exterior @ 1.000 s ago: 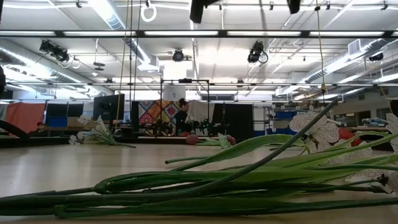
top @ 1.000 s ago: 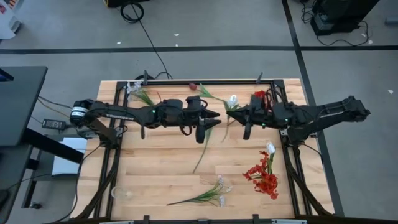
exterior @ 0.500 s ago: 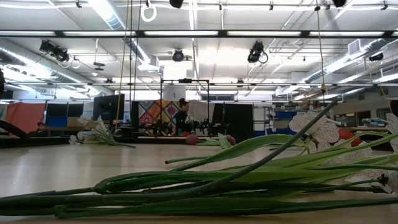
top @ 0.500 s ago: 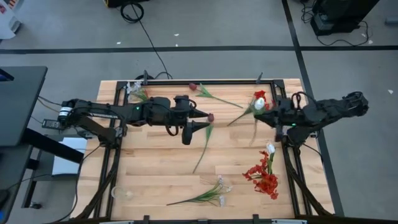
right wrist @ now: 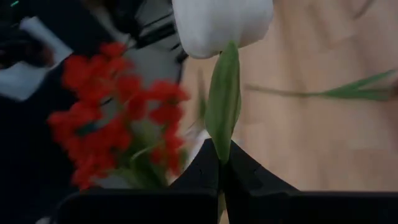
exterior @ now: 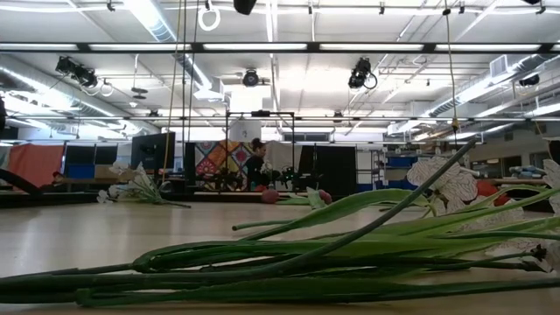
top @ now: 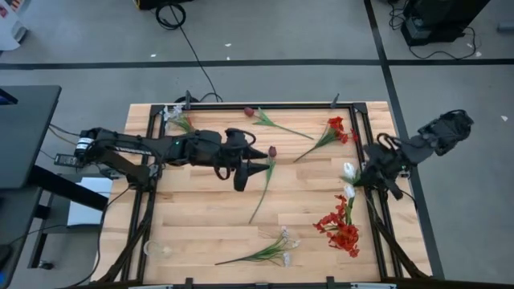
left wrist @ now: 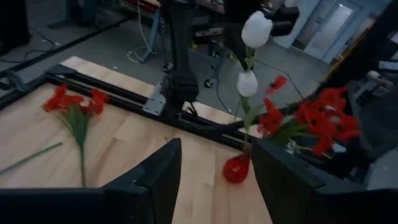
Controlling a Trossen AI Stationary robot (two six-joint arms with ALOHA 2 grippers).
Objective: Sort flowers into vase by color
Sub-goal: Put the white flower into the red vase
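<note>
gripper: the right gripper (right wrist: 222,169) has its two dark fingers pressed together at the tips, pinching a stem between them
held item: white tulip (right wrist: 222,25), its bloom above the fingers and cut off by the frame edge; a long green leaf (right wrist: 224,102) runs from just under the bloom down into the pinch
beside the fingers: a cluster of red flowers (right wrist: 118,118) with green leaves at its base, blurred, standing close to the gripper
surface: light wooden table (right wrist: 323,143) behind the tulip
on the table: a thin green stem (right wrist: 323,93) with a narrow leaf, lying flat, well apart from the gripper
far corner: dark, blurred shapes beyond the table's edge, not identifiable
</note>
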